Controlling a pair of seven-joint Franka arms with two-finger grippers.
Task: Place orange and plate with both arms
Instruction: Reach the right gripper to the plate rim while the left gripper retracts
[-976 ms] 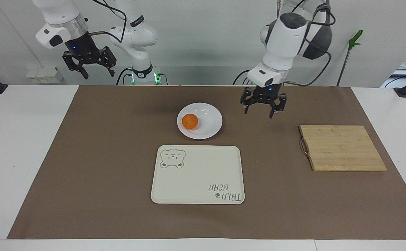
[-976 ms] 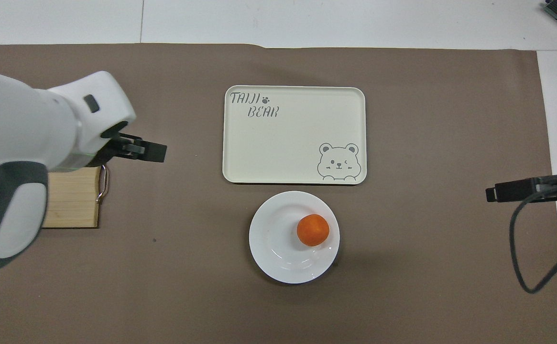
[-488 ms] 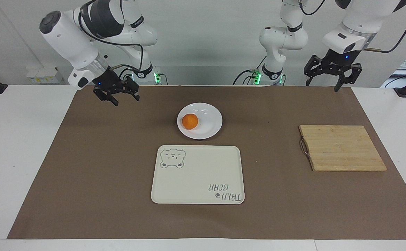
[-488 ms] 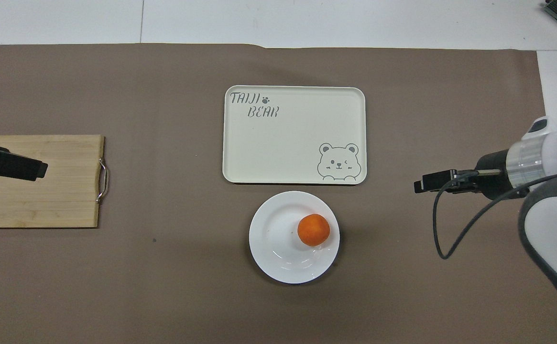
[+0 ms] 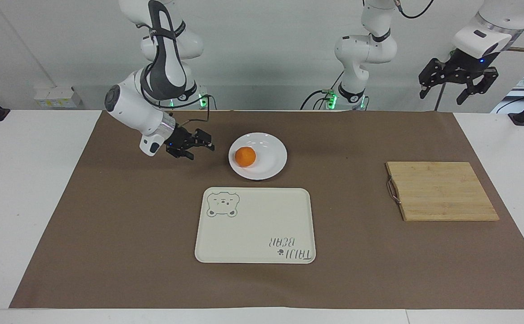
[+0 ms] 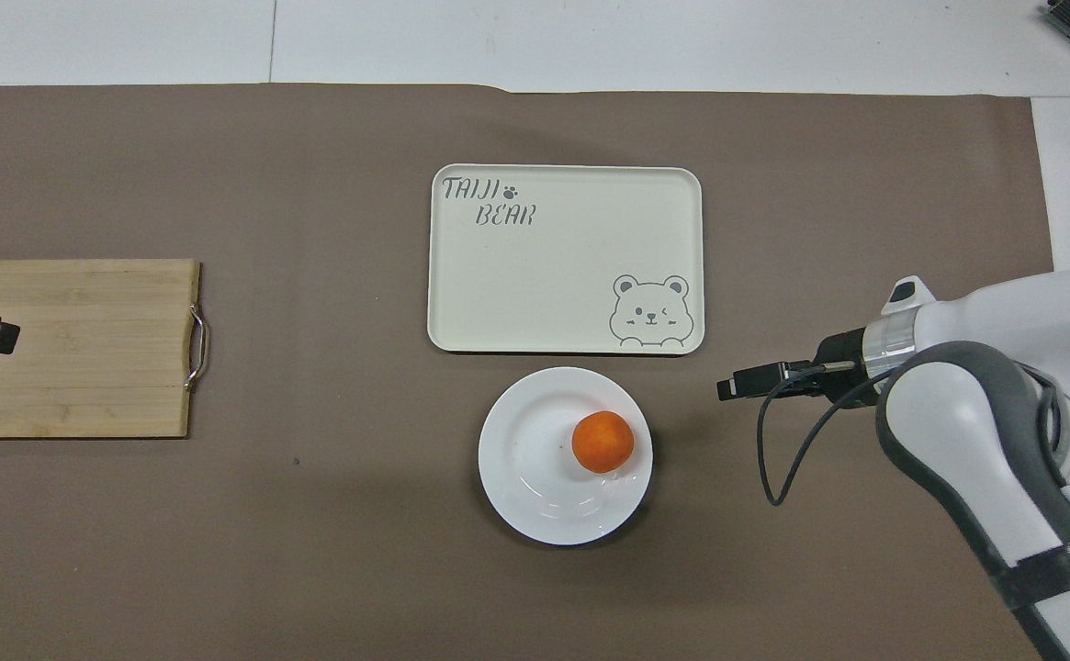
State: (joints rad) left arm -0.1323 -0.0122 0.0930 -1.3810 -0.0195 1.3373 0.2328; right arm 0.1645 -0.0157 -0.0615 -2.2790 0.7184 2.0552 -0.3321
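Observation:
The orange (image 5: pixel 245 156) (image 6: pixel 602 442) rests in the white plate (image 5: pixel 274 158) (image 6: pixel 521 468), on the part of the dish toward the right arm's end of the table. My right gripper (image 5: pixel 202 152) (image 6: pixel 727 387) hangs low beside the plate on that same end, tilted sideways with its open fingers pointing at the rim, a short gap away and holding nothing. My left gripper (image 5: pixel 441 98) (image 6: pixel 0 336) is raised high over the left arm's end of the table, above the cutting board's outer part, open and empty.
A cream tray (image 5: pixel 255 225) (image 6: pixel 562 266) with a bear print lies just beside the plate, farther from the robots. A wooden cutting board (image 5: pixel 441 191) (image 6: pixel 84 367) with a metal handle sits toward the left arm's end. A brown mat (image 5: pixel 109 225) covers the table.
The right gripper has come down from high up and swung in toward the plate. The left gripper has pulled away from beside the plate and risen toward its own end. Orange and plate have not moved.

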